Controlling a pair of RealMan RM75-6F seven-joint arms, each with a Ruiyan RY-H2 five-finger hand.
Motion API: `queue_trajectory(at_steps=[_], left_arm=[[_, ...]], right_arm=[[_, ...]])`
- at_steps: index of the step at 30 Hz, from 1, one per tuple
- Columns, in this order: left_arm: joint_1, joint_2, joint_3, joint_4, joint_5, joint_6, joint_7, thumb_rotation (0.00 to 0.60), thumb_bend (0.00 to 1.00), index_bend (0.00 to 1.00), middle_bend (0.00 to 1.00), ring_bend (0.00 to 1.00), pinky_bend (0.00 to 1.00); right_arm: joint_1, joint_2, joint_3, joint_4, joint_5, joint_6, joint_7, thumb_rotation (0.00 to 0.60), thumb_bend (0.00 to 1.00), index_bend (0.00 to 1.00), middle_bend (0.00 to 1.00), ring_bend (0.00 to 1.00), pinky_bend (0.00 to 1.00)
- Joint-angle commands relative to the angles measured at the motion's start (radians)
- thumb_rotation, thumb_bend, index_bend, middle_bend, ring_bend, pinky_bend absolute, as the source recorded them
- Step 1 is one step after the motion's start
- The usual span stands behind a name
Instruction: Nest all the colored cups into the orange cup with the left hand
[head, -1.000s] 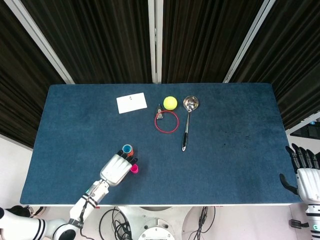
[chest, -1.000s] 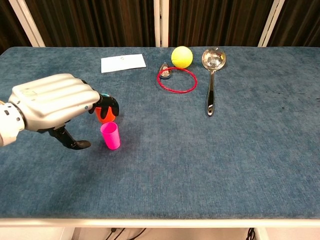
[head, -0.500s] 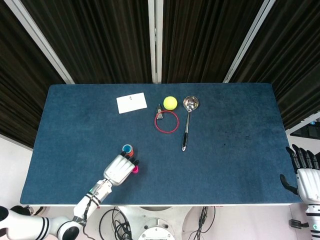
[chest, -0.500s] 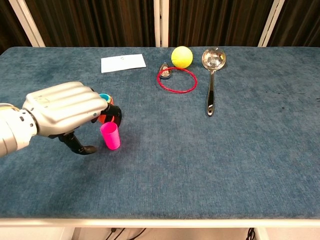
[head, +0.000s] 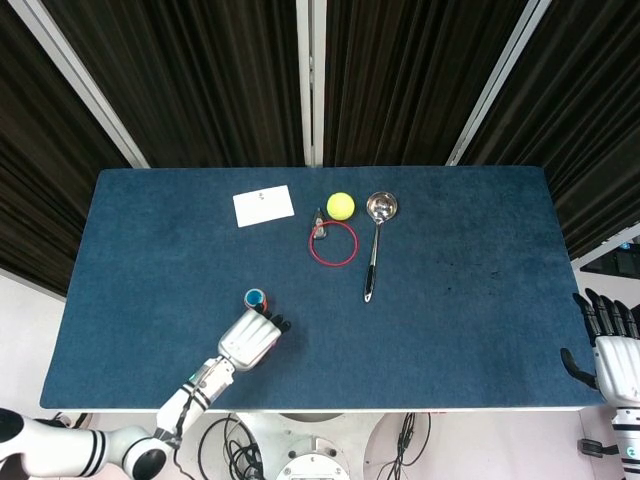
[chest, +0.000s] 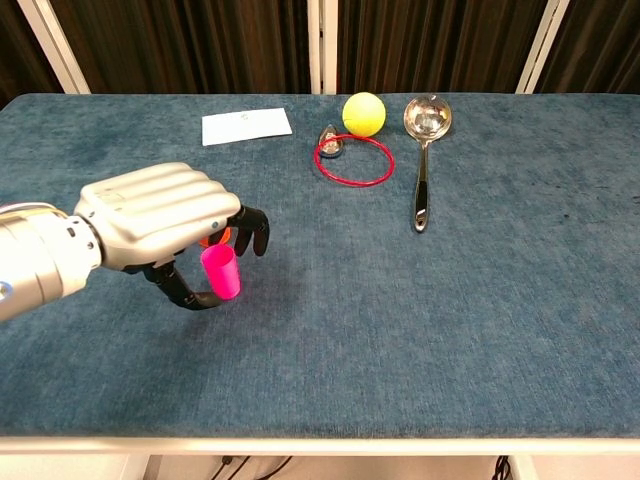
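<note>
Fingers of the left hand (chest: 160, 225) curl around the pink cup (chest: 221, 272) left of the table's (chest: 450, 330) centre, toward the front edge, just beside the orange cup (chest: 215, 238), but a loose hold could tip or drop it.

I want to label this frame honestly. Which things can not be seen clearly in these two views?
- Pink cup: hidden under the left hand in the head view; whether it is gripped is unclear.
- Orange cup: mostly covered by that hand in the chest view.
- Right hand: cut by the head view edge, absent in the chest view.
</note>
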Motion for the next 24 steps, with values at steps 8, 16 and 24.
queue_trajectory(at_steps=[8, 16, 24], left_arm=[[-0.004, -0.019, -0.019, 0.031, -0.009, -0.016, -0.011, 0.6, 0.24, 0.45, 0.44, 0.52, 0.41], [-0.005, -0.02, -0.026, 0.041, 0.005, -0.015, -0.014, 0.6, 0.28, 0.49, 0.47, 0.56, 0.44], [-0.001, -0.019, -0.024, 0.032, 0.016, -0.005, 0.005, 0.6, 0.29, 0.52, 0.51, 0.59, 0.47]], right_arm=[[-0.002, 0.001, 0.001, 0.007, 0.004, 0.0, 0.009, 0.6, 0.3, 0.0, 0.0, 0.0, 0.0], [0.002, 0.0, 0.0, 0.008, 0.004, -0.009, 0.007, 0.6, 0.3, 0.0, 0.0, 0.0, 0.0], [0.0, 0.002, 0.001, 0.007, 0.008, -0.008, 0.008, 0.6, 0.3, 0.0, 0.0, 0.0, 0.0]])
